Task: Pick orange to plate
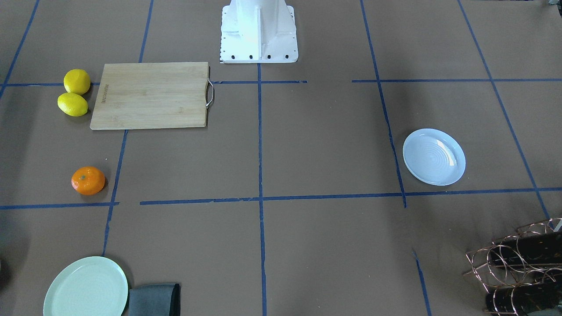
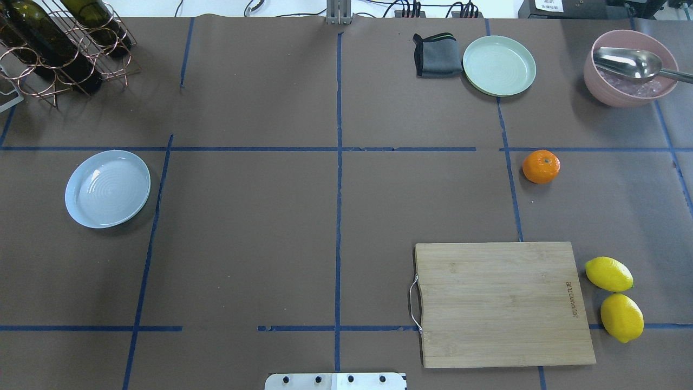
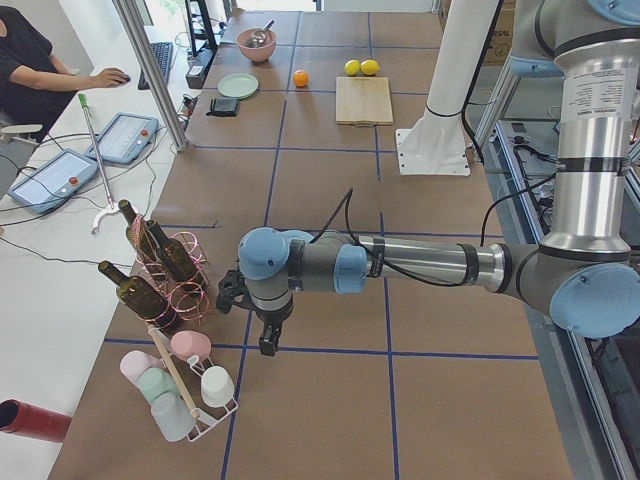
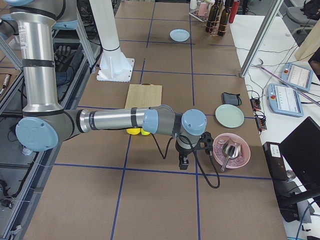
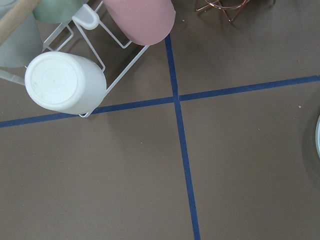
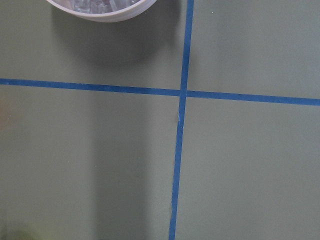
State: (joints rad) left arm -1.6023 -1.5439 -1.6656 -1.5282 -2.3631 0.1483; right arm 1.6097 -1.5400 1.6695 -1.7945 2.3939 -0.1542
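The orange [image 1: 88, 180] [image 2: 541, 166] sits alone on the brown table cover, on my right side, between the mint-green plate and the cutting board. The pale bluish-white plate [image 1: 434, 156] [image 2: 107, 188] rests empty far off on my left side. Neither gripper appears in the overhead or front views. My left gripper [image 3: 268, 345] hangs high over the table's left end beside the bottle rack. My right gripper [image 4: 183, 164] hovers at the right end next to the pink bowl. Both are open.
A wooden cutting board [image 2: 501, 302] lies near my base with two lemons [image 2: 614, 298] beside it. A mint-green plate [image 2: 499, 65], grey cloth [image 2: 437, 54] and pink bowl with a spoon [image 2: 631, 67] line the far right. A wire bottle rack [image 2: 59, 46] and cup rack [image 3: 185, 395] stand at the left.
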